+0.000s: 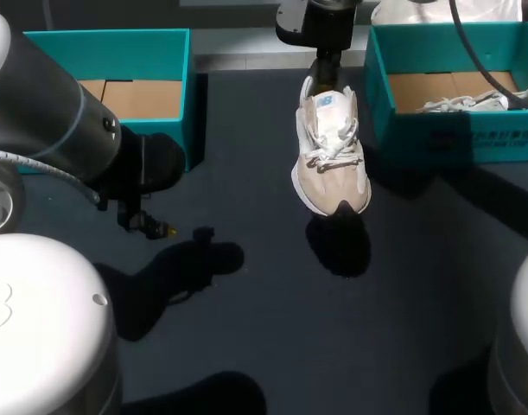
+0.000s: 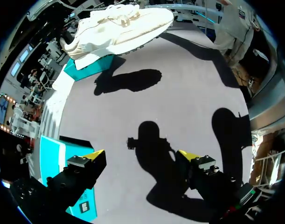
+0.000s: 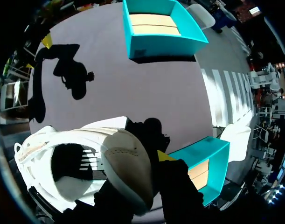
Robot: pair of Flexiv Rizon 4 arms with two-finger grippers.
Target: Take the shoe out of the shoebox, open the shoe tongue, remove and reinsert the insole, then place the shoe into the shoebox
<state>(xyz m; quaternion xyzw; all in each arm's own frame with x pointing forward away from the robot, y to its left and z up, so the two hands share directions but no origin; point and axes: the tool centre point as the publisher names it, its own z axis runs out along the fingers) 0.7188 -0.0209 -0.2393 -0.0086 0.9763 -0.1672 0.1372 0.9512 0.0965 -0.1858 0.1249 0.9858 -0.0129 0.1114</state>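
Shoe (image 1: 331, 151) is held off the table (image 1: 264, 346) by the R gripper (image 1: 327, 69), which is clamped on the heel end. A shadow is cast on the mat under the toe, so no contact w/ the surface is judged. Long axis runs from heel at the far side to toe toward the robot; exact tilt can't be told. Laces & tongue are turned up to the head cam.

L gripper (image 1: 151, 226) is held well above the table's L side, near the L shoebox (image 1: 117, 39), fingers spread wide w/ nothing between them. From it the shoe lies ahead & higher, well apart. L arm is the only free 1 & is holding still.

Upper is white mesh w/ beige suede-like panels, judged soft & pliable. Laces are loose cord; sole looks thick & foam-like. The 2 teal boxes are rigid card, brown inside. R shoebox (image 1: 454, 130) holds a 2nd shoe (image 1: 471, 102).
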